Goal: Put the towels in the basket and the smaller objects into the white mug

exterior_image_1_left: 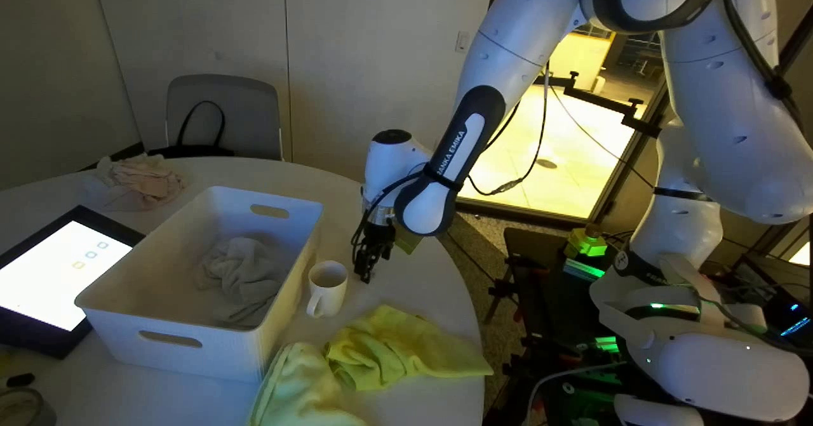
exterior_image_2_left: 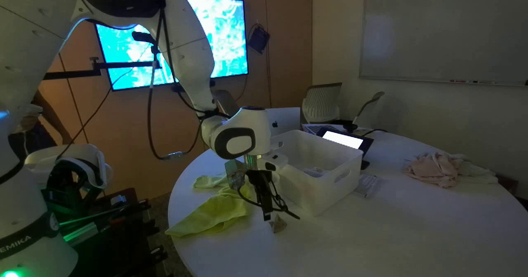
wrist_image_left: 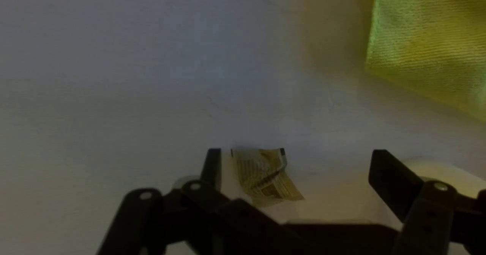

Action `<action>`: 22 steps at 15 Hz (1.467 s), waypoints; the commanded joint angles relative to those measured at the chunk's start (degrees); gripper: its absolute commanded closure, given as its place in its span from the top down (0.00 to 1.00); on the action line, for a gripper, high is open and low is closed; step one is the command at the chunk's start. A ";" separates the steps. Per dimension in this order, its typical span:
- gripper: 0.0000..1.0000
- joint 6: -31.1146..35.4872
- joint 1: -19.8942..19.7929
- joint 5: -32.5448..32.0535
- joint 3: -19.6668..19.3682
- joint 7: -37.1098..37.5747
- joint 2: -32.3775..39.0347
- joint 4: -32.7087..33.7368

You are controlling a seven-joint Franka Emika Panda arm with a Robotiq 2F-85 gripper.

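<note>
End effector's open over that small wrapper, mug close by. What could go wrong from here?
The wrapper sits off-centre in the gap of the end effector in the wrist view, so closing might shove it sideways.
The white mug stands close by; a sideways move might bump or tip it.
The wrapper looks small and creased, lying on the table, so a grip might slip or scrape the surface.
</note>
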 commanded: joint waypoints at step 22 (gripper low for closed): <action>1.00 -9.51 -2.94 -0.75 0.57 -8.05 12.26 16.47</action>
